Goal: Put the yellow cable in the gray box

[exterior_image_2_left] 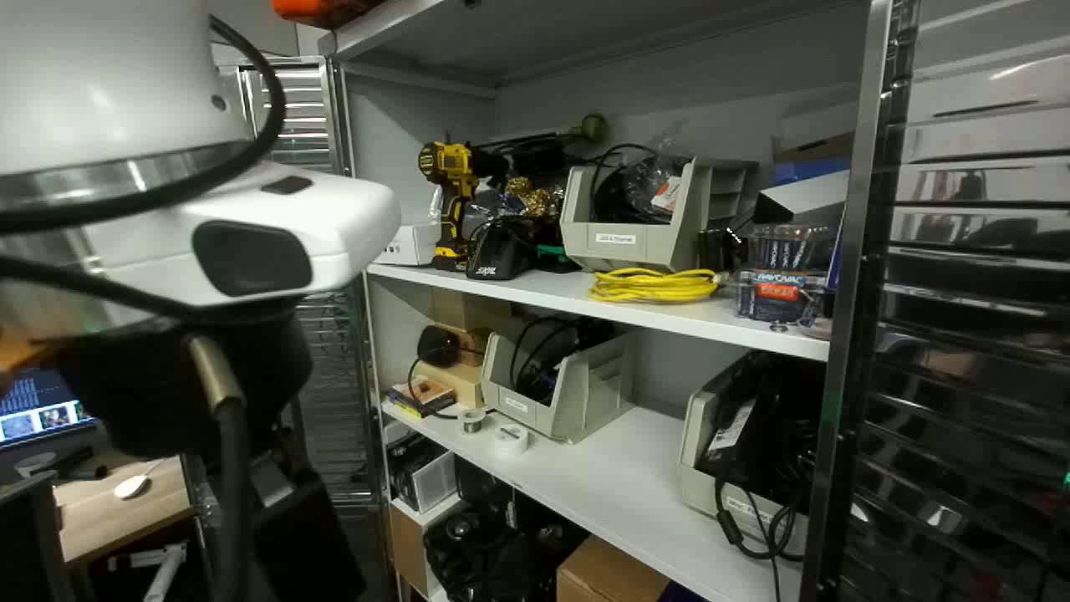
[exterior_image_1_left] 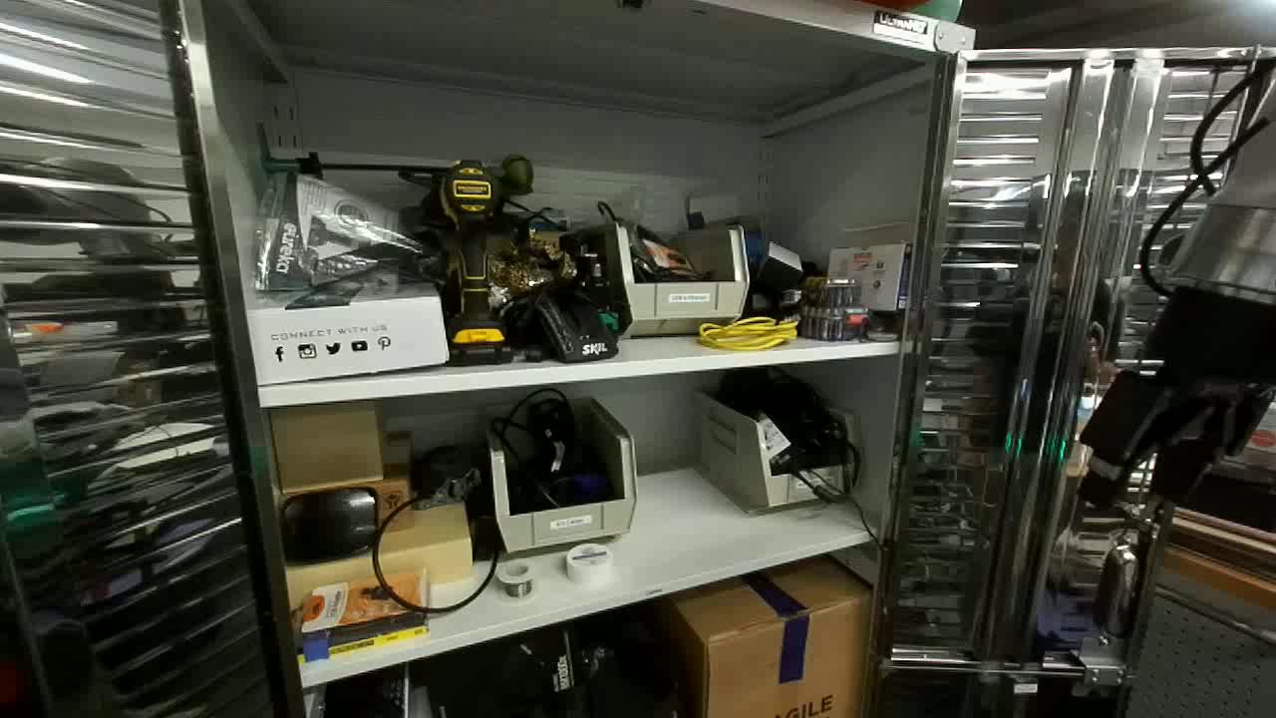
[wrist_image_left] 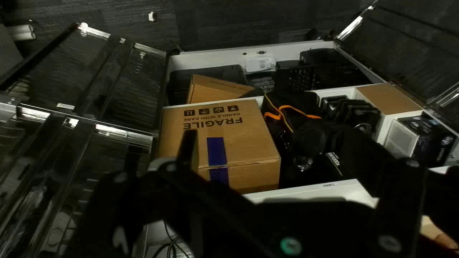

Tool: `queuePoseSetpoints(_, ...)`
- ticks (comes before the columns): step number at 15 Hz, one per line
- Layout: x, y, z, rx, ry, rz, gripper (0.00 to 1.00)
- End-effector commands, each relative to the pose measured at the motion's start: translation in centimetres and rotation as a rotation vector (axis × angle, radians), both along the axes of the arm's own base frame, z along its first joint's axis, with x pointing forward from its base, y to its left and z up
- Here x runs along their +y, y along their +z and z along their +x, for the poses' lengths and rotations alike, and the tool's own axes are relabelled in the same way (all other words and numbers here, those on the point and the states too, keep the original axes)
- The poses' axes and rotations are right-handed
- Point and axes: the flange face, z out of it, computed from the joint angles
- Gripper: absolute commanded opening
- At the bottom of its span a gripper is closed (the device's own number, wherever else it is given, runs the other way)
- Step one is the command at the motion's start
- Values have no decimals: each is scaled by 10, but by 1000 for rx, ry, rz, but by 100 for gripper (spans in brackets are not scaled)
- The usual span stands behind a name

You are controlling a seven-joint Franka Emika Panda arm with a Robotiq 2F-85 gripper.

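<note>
The hand (wrist_image_left: pixel 299 154) stands outside the open white metal cabinet (exterior_image_1_left: pixel 518 110), its fingers (wrist_image_left: pixel 188 150) spread wide across the lower half of the wrist view with, as far as that dark picture shows, nothing between them. In an exterior view the loosely coiled bundle of thin bright-yellow cable (exterior_image_1_left: pixel 748 333) lies right of centre, to the left of the hand and higher in the frame, so the reach probably has to climb as well as go in; the wrist view does not show it, only lower contents such as a blue-taped brown cardboard box (wrist_image_left: pixel 247 139). The coil's long axis runs sideways, close along the front edge of the bench (exterior_image_1_left: pixel 658 353), here the white upper shelf, which should favour a frontal approach. Just behind it stands a light-gray open-mouthed plastic bin (exterior_image_2_left: pixel 598 255), likely the gray box meant. Rightward, clear-wrapped battery packs (exterior_image_2_left: pixel 786 301) crowd it; leftward, a bare stretch reaches to a black plastic piece lettered SKIL (exterior_image_2_left: pixel 500 249). The space overhead looks the freest way.
</note>
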Motion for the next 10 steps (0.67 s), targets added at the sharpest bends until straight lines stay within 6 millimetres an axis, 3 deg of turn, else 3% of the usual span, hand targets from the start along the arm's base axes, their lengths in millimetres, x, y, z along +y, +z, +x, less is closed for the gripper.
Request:
queuePoseSetpoints(1,0,1,0,1,0,0,100)
queuePoseSetpoints(6,-1,2,5,-6,-16,11,100)
queuePoseSetpoints(9,5,12,38,-28,-85,63,100)
queuePoseSetpoints(10,11,17,59,-40,-113,70,100)
